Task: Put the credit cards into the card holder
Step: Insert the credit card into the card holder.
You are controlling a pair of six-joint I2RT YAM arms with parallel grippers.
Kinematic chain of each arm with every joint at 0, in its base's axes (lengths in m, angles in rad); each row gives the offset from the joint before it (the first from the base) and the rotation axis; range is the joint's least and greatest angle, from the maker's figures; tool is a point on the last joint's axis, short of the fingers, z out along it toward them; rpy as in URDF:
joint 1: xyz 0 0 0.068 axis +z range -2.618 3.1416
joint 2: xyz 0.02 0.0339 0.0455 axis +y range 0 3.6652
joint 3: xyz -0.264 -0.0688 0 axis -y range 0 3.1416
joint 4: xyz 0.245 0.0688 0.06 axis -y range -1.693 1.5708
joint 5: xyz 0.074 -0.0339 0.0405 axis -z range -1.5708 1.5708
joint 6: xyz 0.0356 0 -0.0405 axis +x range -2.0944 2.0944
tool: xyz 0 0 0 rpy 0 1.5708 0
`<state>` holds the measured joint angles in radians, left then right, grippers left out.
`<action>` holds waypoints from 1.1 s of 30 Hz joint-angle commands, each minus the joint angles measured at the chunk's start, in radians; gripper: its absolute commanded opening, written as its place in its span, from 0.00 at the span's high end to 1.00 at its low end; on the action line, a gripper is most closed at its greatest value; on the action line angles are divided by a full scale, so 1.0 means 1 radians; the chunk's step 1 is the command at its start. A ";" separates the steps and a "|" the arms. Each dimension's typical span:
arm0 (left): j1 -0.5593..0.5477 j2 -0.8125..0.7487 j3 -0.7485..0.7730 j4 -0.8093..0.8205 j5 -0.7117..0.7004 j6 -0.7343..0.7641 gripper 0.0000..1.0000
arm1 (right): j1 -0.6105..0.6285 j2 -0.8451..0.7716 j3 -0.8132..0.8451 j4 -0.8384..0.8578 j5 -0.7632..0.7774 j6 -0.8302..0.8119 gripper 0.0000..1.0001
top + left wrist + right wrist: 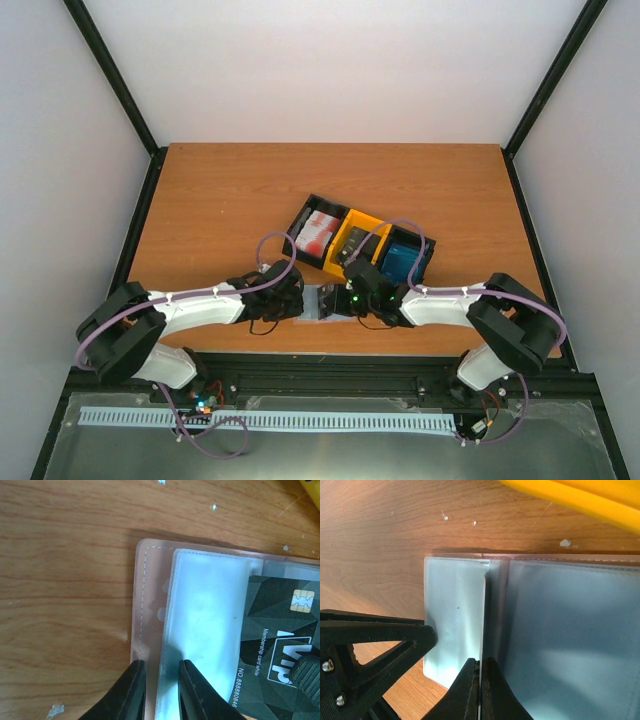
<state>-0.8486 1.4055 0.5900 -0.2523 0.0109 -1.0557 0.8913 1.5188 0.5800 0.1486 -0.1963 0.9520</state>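
Note:
The pinkish-tan card holder (325, 303) lies open on the table between both grippers. In the left wrist view its pink cover (150, 580) and a frosted clear pocket (210, 610) show, with a dark grey VIP card (280, 630) held up over the pocket's right side. My left gripper (161, 680) stands slightly open and straddles the pocket's left edge. My right gripper (480, 672) is shut on a thin edge, the dark card seen edge-on, over the holder's grey inside (452, 610). More credit cards sit in the bins: red-and-white (318, 232), dark (352, 245), blue (400, 262).
Behind the holder stand three joined bins: a black one (303, 215), a yellow one (368, 218) and another black one (428, 252). The yellow bin's rim (580, 497) is close above the right gripper. The left gripper's finger (380, 640) reaches into the right wrist view.

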 commanded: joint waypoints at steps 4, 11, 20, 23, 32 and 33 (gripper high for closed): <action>0.002 0.050 -0.009 -0.052 -0.008 -0.005 0.80 | -0.004 0.037 -0.007 0.008 0.016 0.020 0.97; 0.002 0.045 -0.008 -0.065 -0.011 -0.013 0.80 | -0.003 0.023 -0.034 -0.027 0.105 0.074 0.97; 0.002 0.043 -0.004 -0.060 -0.009 -0.020 0.80 | -0.003 0.039 -0.058 0.026 0.102 0.080 0.97; 0.002 0.045 -0.002 -0.058 -0.005 -0.017 0.80 | -0.002 0.062 -0.058 0.070 0.055 0.056 0.97; 0.002 0.052 0.006 -0.050 -0.001 -0.013 0.80 | 0.015 0.100 -0.078 0.162 -0.051 0.093 0.97; 0.002 0.052 0.007 -0.050 0.000 -0.013 0.80 | 0.016 0.105 -0.075 0.160 -0.057 0.095 0.97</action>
<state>-0.8486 1.4124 0.5995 -0.2668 0.0078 -1.0634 0.8928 1.5852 0.5320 0.3332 -0.2115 1.0374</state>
